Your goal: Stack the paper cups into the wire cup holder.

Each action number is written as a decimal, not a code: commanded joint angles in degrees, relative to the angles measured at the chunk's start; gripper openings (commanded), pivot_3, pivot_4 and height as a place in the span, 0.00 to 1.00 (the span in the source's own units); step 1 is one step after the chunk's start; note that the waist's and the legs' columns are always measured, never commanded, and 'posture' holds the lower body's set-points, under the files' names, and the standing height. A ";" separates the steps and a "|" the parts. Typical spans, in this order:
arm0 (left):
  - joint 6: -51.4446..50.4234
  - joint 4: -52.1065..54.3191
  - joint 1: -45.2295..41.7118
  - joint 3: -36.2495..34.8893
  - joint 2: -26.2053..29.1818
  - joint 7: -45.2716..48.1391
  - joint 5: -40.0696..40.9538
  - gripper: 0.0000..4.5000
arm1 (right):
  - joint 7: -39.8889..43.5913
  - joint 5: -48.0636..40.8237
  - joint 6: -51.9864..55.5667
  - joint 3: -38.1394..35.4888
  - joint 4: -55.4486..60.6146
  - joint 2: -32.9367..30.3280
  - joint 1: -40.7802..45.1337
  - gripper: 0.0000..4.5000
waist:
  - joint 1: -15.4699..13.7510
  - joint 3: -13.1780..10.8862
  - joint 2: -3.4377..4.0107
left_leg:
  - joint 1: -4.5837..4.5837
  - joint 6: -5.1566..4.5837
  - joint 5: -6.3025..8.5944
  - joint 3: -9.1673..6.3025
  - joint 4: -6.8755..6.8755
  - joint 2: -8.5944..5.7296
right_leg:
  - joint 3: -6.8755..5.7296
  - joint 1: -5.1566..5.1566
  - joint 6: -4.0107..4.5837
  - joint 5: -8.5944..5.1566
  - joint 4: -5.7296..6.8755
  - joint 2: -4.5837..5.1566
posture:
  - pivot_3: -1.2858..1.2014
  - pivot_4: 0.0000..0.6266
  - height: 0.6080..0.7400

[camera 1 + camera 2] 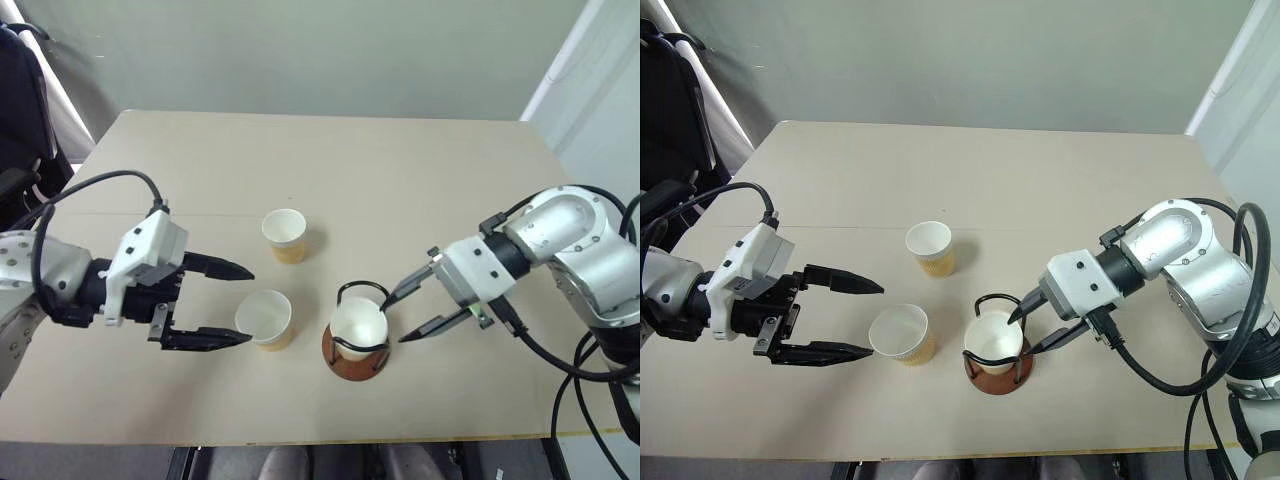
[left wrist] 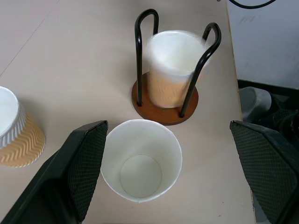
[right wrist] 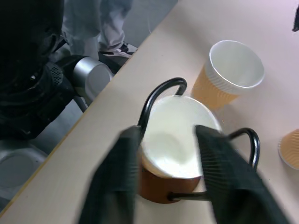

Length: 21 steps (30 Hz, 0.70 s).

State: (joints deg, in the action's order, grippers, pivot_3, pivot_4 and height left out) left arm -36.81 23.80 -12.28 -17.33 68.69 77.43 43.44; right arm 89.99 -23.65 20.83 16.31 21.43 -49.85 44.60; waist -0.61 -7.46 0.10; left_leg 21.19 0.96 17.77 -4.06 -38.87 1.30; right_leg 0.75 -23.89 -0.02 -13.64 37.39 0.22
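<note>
Releasing: right gripper (image 1: 402, 316) at the holder (image 1: 356, 358); first cup (image 1: 358, 323) sits inside the wire loops, fingers (image 3: 216, 175) parted either side of its rim. From the head views I can't tell whether a pad is touching the wall.
Seat check: cup looks a bit high and slightly tilted in the loops; judgement only, blur in both wrist views.
Do it well: open wider before pulling away, back out along the finger line, up and right, so neither pad drags the rim or catches a wire loop.
Risk: holder is light-looking; a snagged loop would tip the base, which stands close to the near edge of the surface (image 1: 300, 160).
Left gripper (image 1: 247, 304): fingers wide apart, straddling the second cup (image 1: 265, 318), upright, just left of the holder, not clamped.
Third cup (image 1: 285, 234): upright, farther back, apart from the others.
Sequencing: hold left close until right arm clears the holder; the two are close.
Progress: one of three in.
</note>
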 commanded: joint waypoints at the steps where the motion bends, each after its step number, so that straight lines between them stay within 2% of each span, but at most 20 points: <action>1: 0.62 0.93 -0.67 -1.61 0.77 0.39 0.31 1.00 | -0.89 0.44 -0.42 -1.54 0.24 -0.33 0.41 0.75 | 0.00 0.00 0.00 | 0.00 0.00 0.00 0.00 0.00 0.00 | 0.00 0.00 0.00 0.00 0.00 0.00 | 0.52 0.24 1.00; 4: 2.45 1.31 0.95 -0.55 1.50 1.13 -2.42 1.00 | -1.80 -1.83 1.57 -4.70 -0.80 -1.30 0.29 0.99 | 0.00 0.00 0.00 | 0.00 0.00 0.00 0.00 0.00 0.00 | 0.00 0.00 0.00 0.00 0.00 0.00 | 0.52 0.24 1.00; 5: 3.15 1.46 1.58 -0.41 1.64 1.37 -3.28 1.00 | -2.00 -2.64 2.12 -5.68 -1.04 -1.60 0.19 1.00 | -0.01 0.00 0.00 | 0.00 0.00 0.00 0.00 0.00 0.00 | 0.00 0.00 0.00 0.00 -0.01 0.00 | 0.52 0.24 1.00; 9: 3.73 3.78 5.12 -0.94 0.17 -0.31 -4.51 1.00 | -3.37 -19.97 18.92 -22.03 -8.16 -6.16 -2.78 1.00 | -0.53 0.02 -0.03 | 0.07 0.00 0.00 0.01 0.00 -0.01 | 0.00 0.00 0.00 0.00 -0.07 0.00 | 0.52 0.24 1.00; 13: 6.12 5.93 9.54 -2.71 -2.02 -2.10 -6.31 1.00 | -1.93 -20.58 20.78 -35.88 -10.95 -12.04 -21.07 1.00 | -1.84 0.15 -0.29 | 0.03 0.04 0.03 -0.06 0.13 -0.02 | 0.00 0.13 0.08 -0.05 -0.31 0.00 | 0.52 0.24 1.00; 17: 7.80 7.47 10.82 -3.20 -3.40 -3.40 -7.33 1.00 | -6.94 -22.61 20.75 -44.93 -6.71 -8.74 -33.92 1.00 | -1.67 0.11 -0.21 | -0.15 0.15 0.15 0.03 0.25 -0.01 | 0.05 0.17 0.14 -0.13 -0.20 -0.01 | 0.52 0.24 1.00; 21: 9.13 8.34 12.52 -3.10 -3.41 -3.35 -8.56 1.00 | -12.83 -26.32 20.92 -47.87 0.80 -4.17 -38.91 1.00 | -0.19 0.09 -0.18 | -0.29 0.27 0.09 0.20 0.40 0.00 | 0.33 0.17 0.13 -0.14 0.10 -0.15 | 0.52 0.24 1.00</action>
State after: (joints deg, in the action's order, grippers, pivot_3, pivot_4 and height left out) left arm -28.78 30.42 -0.05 -19.06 65.16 74.32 35.56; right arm 79.08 -47.41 41.81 -28.70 18.56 -54.20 5.98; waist -0.80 -7.38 -0.08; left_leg 20.86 1.24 17.84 -3.85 -38.45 1.32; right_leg 1.16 -23.71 0.11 -13.78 37.55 0.02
